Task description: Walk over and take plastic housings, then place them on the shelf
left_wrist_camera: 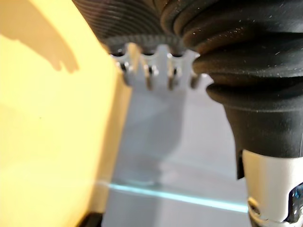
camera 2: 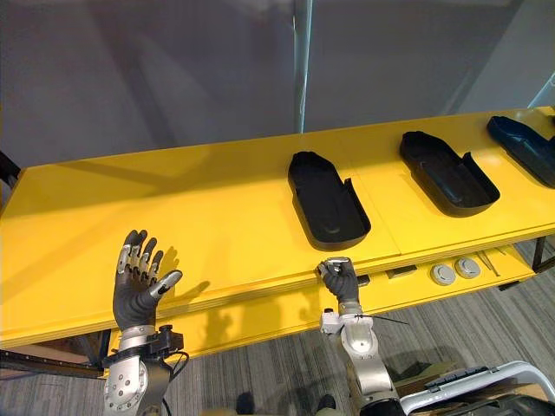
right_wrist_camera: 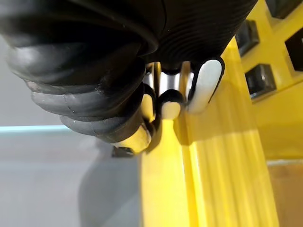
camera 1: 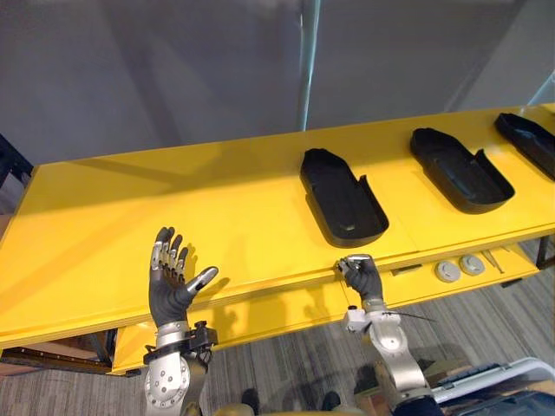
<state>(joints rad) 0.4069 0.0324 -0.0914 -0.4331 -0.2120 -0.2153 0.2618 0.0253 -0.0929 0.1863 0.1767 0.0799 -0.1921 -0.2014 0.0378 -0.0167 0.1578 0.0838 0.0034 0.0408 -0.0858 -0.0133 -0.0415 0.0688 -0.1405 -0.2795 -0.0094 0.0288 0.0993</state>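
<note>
While the left hand [camera 1: 173,290] hovers open-fingered, the right hand [camera 1: 362,277] sits clenched at the table [camera 1: 130,217] edge near a black housing [camera 1: 342,199].

Matt black plastic housings [camera 1: 342,198], glossy yellow shelf [camera 1: 173,208]

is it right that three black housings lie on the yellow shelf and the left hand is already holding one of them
Not quite. Three black housings do lie on the yellow shelf, but the left hand holds none of them. The left eye view shows it open, fingers spread, well apart from every housing.
</note>
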